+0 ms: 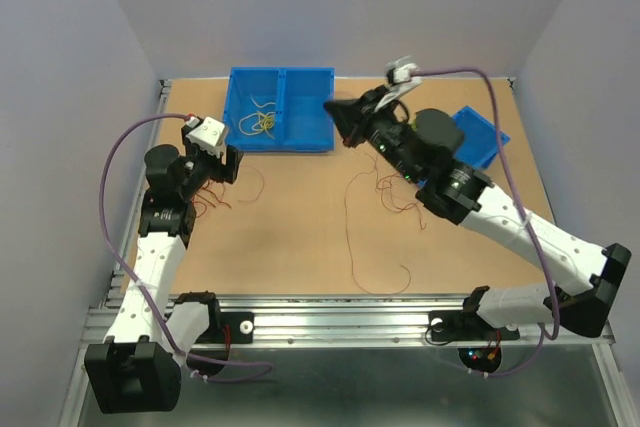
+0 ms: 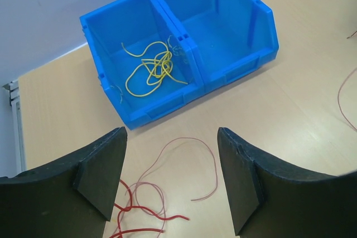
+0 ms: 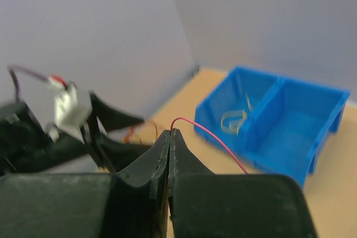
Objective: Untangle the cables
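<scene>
Near the left edge of the bench (image 1: 300, 209), the left end effector (image 2: 172, 182) hangs with its fingers (image 2: 100, 174) spread wide apart, gripping and touching nothing. Just below it, toward the near edge, a loose clump of red cables (image 2: 139, 215) lies on the bench, with one thin strand looping out between the fingers' line of sight.

Against the far edge stands a blue two-compartment bin (image 1: 280, 77). Its left compartment holds a tangled yellow cable (image 2: 158, 66).

Close to the bin's right wall, the right end effector (image 3: 170, 135) has its fingers pressed together, pinching a red cable (image 3: 212, 137) at the very tips. That strand arcs away from the tips toward the bin.

More thin red strands (image 1: 347, 232) trail across the middle of the bench toward the near edge; whether they belong to the pinched cable cannot be told.

Toward the far right corner, a second blue bin (image 1: 483, 127) sits partly hidden behind the right arm.
</scene>
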Controlling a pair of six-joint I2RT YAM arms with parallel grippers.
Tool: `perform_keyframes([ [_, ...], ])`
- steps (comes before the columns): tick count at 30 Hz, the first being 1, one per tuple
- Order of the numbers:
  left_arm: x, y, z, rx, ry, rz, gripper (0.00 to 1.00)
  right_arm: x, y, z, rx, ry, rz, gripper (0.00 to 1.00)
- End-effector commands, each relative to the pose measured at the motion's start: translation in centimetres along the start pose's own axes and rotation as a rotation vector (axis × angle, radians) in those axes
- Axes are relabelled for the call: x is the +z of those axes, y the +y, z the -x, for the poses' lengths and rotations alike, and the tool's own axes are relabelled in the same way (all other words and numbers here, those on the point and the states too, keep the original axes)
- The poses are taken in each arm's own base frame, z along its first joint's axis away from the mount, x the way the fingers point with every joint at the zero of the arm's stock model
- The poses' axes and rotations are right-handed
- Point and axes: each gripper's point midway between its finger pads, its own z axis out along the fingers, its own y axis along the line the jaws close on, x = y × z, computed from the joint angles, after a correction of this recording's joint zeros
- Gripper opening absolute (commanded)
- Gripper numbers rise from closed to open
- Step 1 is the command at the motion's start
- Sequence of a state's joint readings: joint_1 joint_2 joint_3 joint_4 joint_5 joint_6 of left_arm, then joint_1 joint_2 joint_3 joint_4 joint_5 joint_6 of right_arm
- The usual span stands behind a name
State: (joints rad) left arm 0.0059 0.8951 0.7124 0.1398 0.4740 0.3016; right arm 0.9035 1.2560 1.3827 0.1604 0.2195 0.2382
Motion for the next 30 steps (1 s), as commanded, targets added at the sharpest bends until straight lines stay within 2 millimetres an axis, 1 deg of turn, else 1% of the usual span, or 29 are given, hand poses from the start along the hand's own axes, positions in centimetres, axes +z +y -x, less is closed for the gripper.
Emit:
perform_keyframes([
  [1, 0.2, -0.4, 0.5, 0.032, -0.041, -0.026, 0.77, -2.2, -1.2, -13.0, 0.006, 0.391, 0.023, 0.01],
  [2, 0.1, -0.5, 0.3, 0.034, -0.039, -0.03, 0.77, -3.4, -2.5, -16.0, -0.011, 0.455, -0.013, 0.01],
  [3, 0.1, -0.7, 0.3, 0.036, -0.041, -0.035, 0.77, -4.1, -3.4, -17.3, -0.019, 0.48, -0.045, 0.01],
  [4, 0.1, -0.7, 0.5, 0.039, -0.047, -0.037, 0.77, -4.9, -4.7, -17.9, -0.033, 0.487, -0.103, 0.01],
  [5, 0.1, -0.8, 0.4, 0.039, -0.048, -0.045, 0.77, -6.4, -6.3, -20.4, -0.051, 0.54, -0.154, 0.01],
  [7, 0.2, -0.9, 0.3, 0.039, -0.046, -0.048, 0.77, -8.1, -8.4, -22.2, -0.08, 0.58, -0.243, 0.02],
  [8, 0.2, -1.0, 0.3, 0.036, -0.044, -0.053, 0.77, -8.9, -9.1, -22.9, -0.081, 0.597, -0.271, 0.02],
  [9, 0.3, -0.9, 0.1, 0.035, -0.04, -0.053, 0.77, -10.3, -10.0, -24.3, -0.093, 0.643, -0.299, 0.03],
  [11, 0.3, -0.9, 0.0, 0.037, -0.038, -0.054, 0.77, -11.6, -11.1, -25.8, -0.094, 0.684, -0.349, 0.04],
  [12, 0.3, -0.9, 0.0, 0.039, -0.038, -0.053, 0.77, -12.9, -11.7, -27.2, -0.103, 0.728, -0.37, 0.07],
  [13, 0.3, -0.9, -0.1, 0.037, -0.035, -0.054, 0.77, -13.5, -12.0, -27.9, -0.101, 0.749, -0.384, 0.12],
  [14, 0.3, -0.9, 0.0, 0.038, -0.036, -0.054, 0.77, -14.1, -12.3, -28.7, -0.09, 0.768, -0.399, 0.16],
  [15, 0.3, -1.0, -0.1, 0.037, -0.035, -0.056, 0.77, -15.4, -12.5, -30.1, -0.088, 0.805, -0.411, 0.22],
  [16, 0.3, -1.0, 0.0, 0.04, -0.037, -0.057, 0.77, -16.1, -12.7, -30.8, -0.095, 0.826, -0.412, 0.25],
  [18, 0.3, -1.1, -0.2, 0.036, -0.034, -0.064, 0.77, -17.1, -12.3, -32.2, -0.084, 0.85, -0.407, 0.31],
  [19, 0.3, -1.2, -0.2, 0.037, -0.034, -0.067, 0.77, -18.0, -12.4, -33.0, -0.085, 0.871, -0.41, 0.37],
  [20, 0.4, -1.2, -0.1, 0.035, -0.035, -0.07, 0.77, -18.3, -12.2, -33.5, -0.082, 0.881, -0.406, 0.39],
  [21, 0.5, -1.2, -0.3, 0.033, -0.028, -0.075, 0.77, -18.4, -11.4, -34.0, -0.078, 0.884, -0.382, 0.43],
  [22, 0.5, -1.3, -0.4, 0.031, -0.025, -0.077, 0.77, -18.7, -11.0, -34.5, -0.077, 0.897, -0.364, 0.53],
  [25, 0.6, -1.4, -0.6, 0.031, -0.02, -0.085, 0.77, -19.2, -10.2, -35.3, -0.072, 0.905, -0.342, 0.69],
  [27, 0.5, -1.4, -0.5, 0.035, -0.023, -0.086, 0.77, -19.5, -10.3, -35.7, -0.07, 0.914, -0.349, 0.74],
  [29, 0.4, -1.5, -0.5, 0.033, -0.022, -0.086, 0.77, -19.7, -9.9, -36.3, -0.065, 0.926, -0.337, 0.77],
  [30, 0.4, -1.5, -0.5, 0.034, -0.024, -0.087, 0.77, -20.0, -10.1, -37.1, -0.072, 0.952, -0.341, 0.78],
])
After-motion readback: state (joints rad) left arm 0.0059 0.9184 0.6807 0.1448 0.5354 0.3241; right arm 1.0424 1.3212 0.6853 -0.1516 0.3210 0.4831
